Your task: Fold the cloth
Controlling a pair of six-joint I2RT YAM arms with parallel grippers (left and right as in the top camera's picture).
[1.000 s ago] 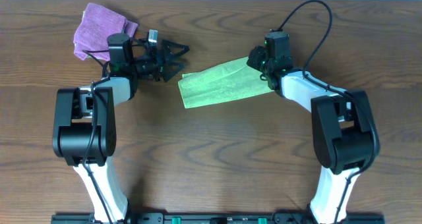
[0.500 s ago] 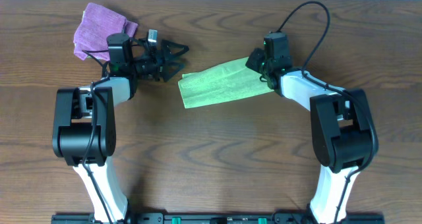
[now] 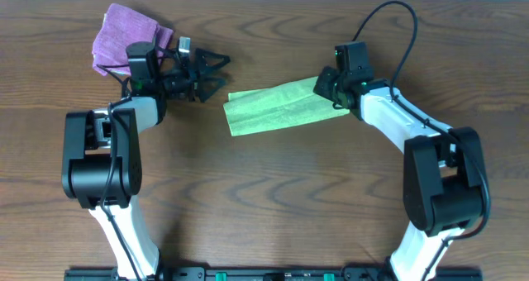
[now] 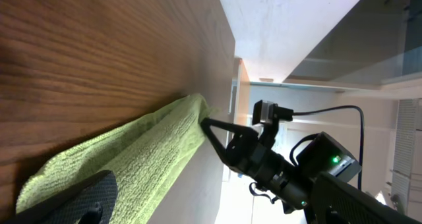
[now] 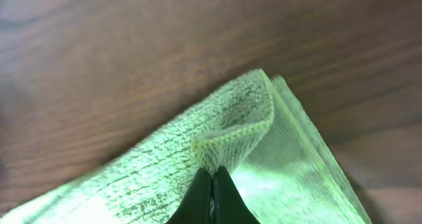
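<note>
Near table point(image 3: 264, 198) centre, pinching cloth point(image 3: 277, 107) fold in closed right gripper point(image 5: 212, 181); holding left gripper point(image 3: 215, 72) wide, empty, apart.

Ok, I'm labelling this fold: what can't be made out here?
Overhead: the body of the right tool covers the right end of the cloth; the left arm covers part of the purple cloth.
Right wrist: frame edges cut off most of the cloth.
Left wrist: a blurred finger hides the cloth's near edge.

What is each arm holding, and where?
The right end effector pinches the green cloth by a raised fold at its edge; the left end effector holds nothing.
</note>
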